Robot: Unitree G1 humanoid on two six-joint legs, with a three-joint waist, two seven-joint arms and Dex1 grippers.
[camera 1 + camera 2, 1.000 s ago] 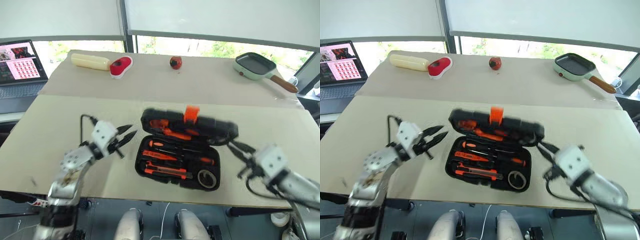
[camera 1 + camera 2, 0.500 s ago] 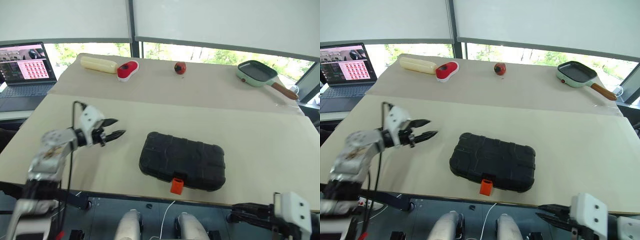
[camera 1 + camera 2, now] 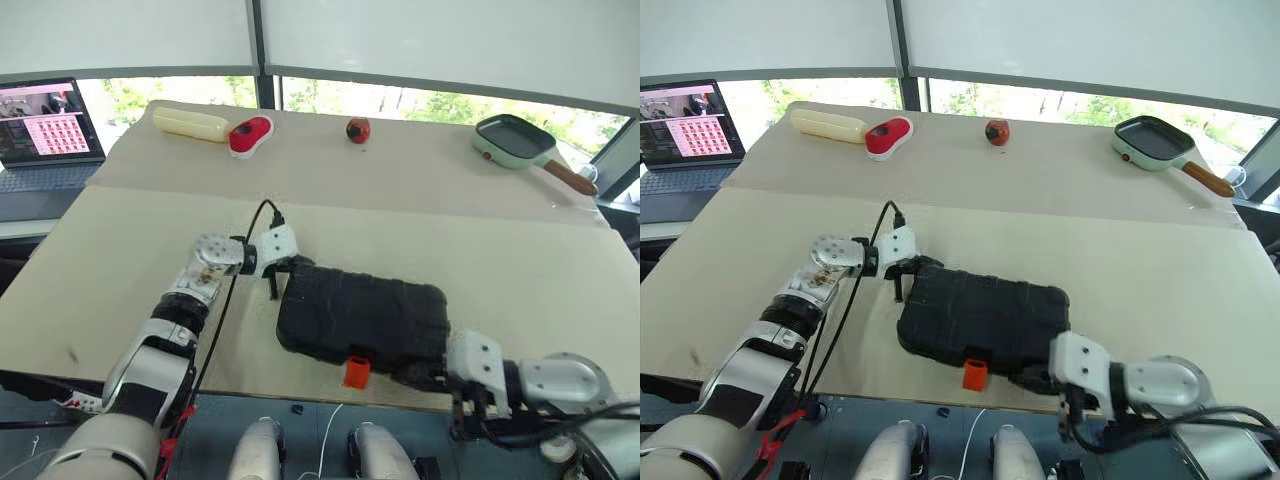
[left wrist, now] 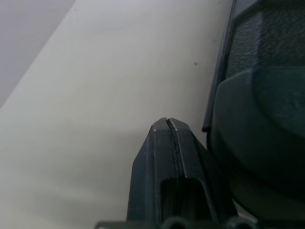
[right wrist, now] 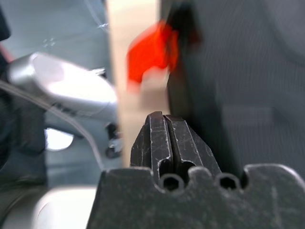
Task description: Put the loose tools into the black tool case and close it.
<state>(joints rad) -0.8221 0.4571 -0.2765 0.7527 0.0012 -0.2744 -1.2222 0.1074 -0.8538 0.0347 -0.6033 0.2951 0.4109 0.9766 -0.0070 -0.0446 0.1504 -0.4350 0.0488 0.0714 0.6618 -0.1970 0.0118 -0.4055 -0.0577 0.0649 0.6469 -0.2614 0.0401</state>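
Lying shut on the table [image 3: 120, 250] is one black case [image 3: 365, 315], its ribbed lid down and its single orange latch [image 3: 356, 371] sticking out toward the table's near edge. No tools out on the table around it.

Two grippers are at the case. The left gripper [image 3: 283, 268] sits at the case's far left corner, fingers pressed together with nothing between them; in the left wrist view the joined fingertips [image 4: 166, 125] rest just beside the case's wall [image 4: 257, 95], over bare table. Whether they actually touch the case I cannot tell. The right gripper [image 3: 432, 375] is at the case's near right corner, fingers also pinched tight and empty; the right wrist view shows the closed fingertips [image 5: 162, 119] alongside the case's front edge, with the latch [image 5: 152, 50] beyond them.

Counting the rest, all well apart from the case on the far half of the table: one green pan [image 3: 513, 137] with a brown handle, far off to the case's right; one small red round thing [image 3: 356, 129] straight beyond the case; one red-and-white oval gadget [image 3: 249, 134] beyond and to the left; one cream-coloured cylinder [image 3: 188, 123] just beside that gadget, further left still. One laptop [image 3: 45, 130] stands open on a separate surface past the table's left edge, far left of the case, screen lit.
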